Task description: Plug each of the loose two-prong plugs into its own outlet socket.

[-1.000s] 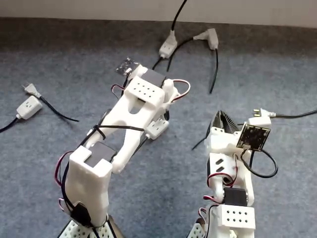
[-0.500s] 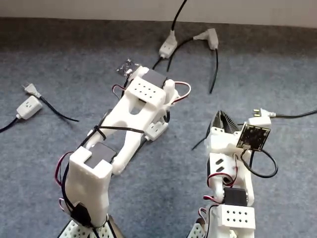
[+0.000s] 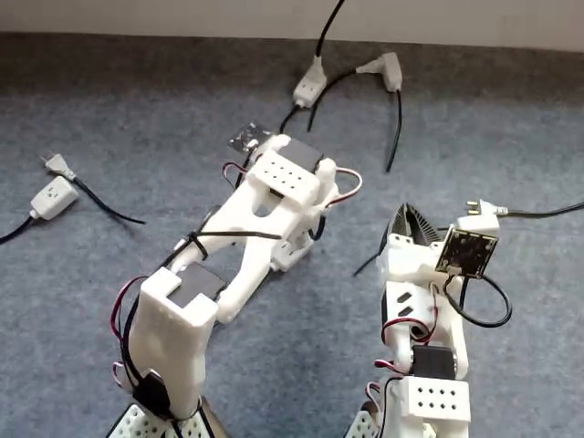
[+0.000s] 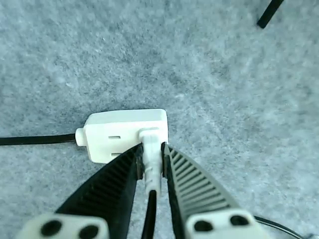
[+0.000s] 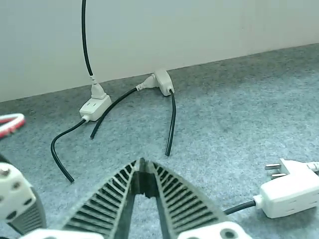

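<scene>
The left tool (image 4: pixel 152 155) is pinching a plug (image 4: pixel 150 167) against the outlet socket (image 4: pixel 117 130). The right tool (image 5: pixel 144 174) is resting pressed together, a white adapter (image 5: pixel 291 188) lying beside it and grey carpet with cords and outlets stretching ahead.

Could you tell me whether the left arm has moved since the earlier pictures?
Yes: the white left arm has shifted slightly.
</scene>
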You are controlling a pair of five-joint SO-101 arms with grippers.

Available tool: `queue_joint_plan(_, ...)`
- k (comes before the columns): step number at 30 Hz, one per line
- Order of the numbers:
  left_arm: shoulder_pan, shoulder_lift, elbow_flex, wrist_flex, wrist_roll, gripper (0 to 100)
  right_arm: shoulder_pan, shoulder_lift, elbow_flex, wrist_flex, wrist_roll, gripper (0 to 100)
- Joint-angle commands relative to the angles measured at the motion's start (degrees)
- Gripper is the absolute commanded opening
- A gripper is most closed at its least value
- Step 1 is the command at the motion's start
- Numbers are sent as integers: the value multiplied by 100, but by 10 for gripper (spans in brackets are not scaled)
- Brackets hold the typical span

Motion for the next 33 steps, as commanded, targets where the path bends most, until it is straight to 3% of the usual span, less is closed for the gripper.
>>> queue_joint_plan(1, 66, -136, -75, 70, 35, 10, -48, -101, 787, 4, 70, 8)
queue_joint_plan(20, -523, 892, -4, 70, 0, 11, -48, -110, 787, 4, 70, 8)
queue_joint_plan(23, -523, 901, -145, 70, -668, 11, -48, -110, 787, 4, 70, 8)
queue_joint_plan(28, -462, 901, -523, 70, -2374, 11, -48, -110, 787, 4, 70, 8)
queue_joint_plan(33, -286, 901, -884, 413, -2945, 12, -48, -110, 787, 4, 70, 8)
